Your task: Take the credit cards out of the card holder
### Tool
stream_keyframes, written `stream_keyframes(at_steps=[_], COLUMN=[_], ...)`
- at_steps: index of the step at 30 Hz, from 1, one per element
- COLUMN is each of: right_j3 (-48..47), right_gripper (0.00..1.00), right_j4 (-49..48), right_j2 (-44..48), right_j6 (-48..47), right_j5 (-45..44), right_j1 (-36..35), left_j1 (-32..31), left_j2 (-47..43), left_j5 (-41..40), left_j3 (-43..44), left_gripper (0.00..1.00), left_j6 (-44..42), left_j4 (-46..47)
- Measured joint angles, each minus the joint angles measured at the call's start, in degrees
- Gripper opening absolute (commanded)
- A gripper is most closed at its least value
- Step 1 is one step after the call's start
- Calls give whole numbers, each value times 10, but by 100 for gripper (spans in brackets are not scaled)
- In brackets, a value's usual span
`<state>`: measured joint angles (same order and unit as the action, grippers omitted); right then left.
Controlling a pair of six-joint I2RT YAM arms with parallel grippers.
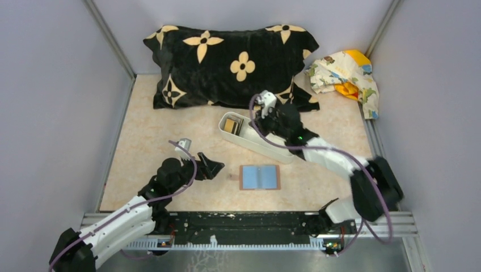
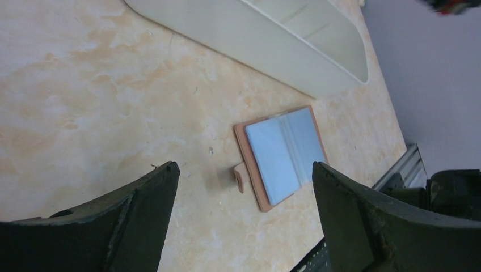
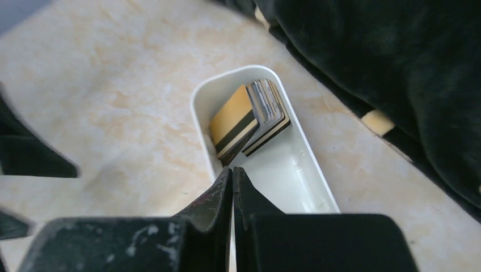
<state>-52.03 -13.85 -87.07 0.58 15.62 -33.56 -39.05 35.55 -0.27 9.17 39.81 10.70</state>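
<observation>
Just ahead of the right claw [image 3: 233,173], the credit cards [image 3: 249,116] lie stacked inside the far rounded end of the long white tray [image 3: 195,107]. A tan card with a dark stripe leans at the left of the darker ones. This claw's fingers are pressed together with nothing between them, and their tips hang over the tray's inside. Off to its right lies a black pillow [image 3: 397,62]. The left claw [image 2: 244,170] stands wide and holds nothing. Just beyond its tips the card holder [image 2: 281,153] lies unfolded flat on the marbled table [image 2: 85,96], light blue inside up, with its brown rim and small tab showing. The tray sits farther beyond, apart from the holder.
</observation>
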Motion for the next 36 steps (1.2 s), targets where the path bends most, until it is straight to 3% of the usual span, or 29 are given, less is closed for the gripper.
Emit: stream_keyframes(at_steps=[4,8,10,12,13,15,16,22,36], right_j3=[122,178,209,237,252,290,305,355,370], right_gripper=[20,25,25,24,19,0,0,0,0], right_j4=[-14,13,51,95,118,167,187,300,341], right_j2=[240,392,459,510,530,578,595,656,577], right_j6=[27,57,79,107,122,160,172,242,312], right_j5=[-8,-15,-22,-34,-40,-60,-68,-106,-182], right_j1=[0,-2,-7,-17,-24,-44,-53,-89,-102], left_j1=[-1,-19,-39,-66,-80,-110,-123,-166,-171], left_j2=[66,115,133,151,161,189,207,305,394], left_j5=[43,61,62,58,55,47,45,37,28], left_j3=[1,4,13,26,33,47,54,86,111], left_gripper=[88,79,61,36,28,16,13,10,12], left_j6=[1,6,8,10,12,11,13,24,42], left_j4=[37,64,73,87,94,115,125,167,166])
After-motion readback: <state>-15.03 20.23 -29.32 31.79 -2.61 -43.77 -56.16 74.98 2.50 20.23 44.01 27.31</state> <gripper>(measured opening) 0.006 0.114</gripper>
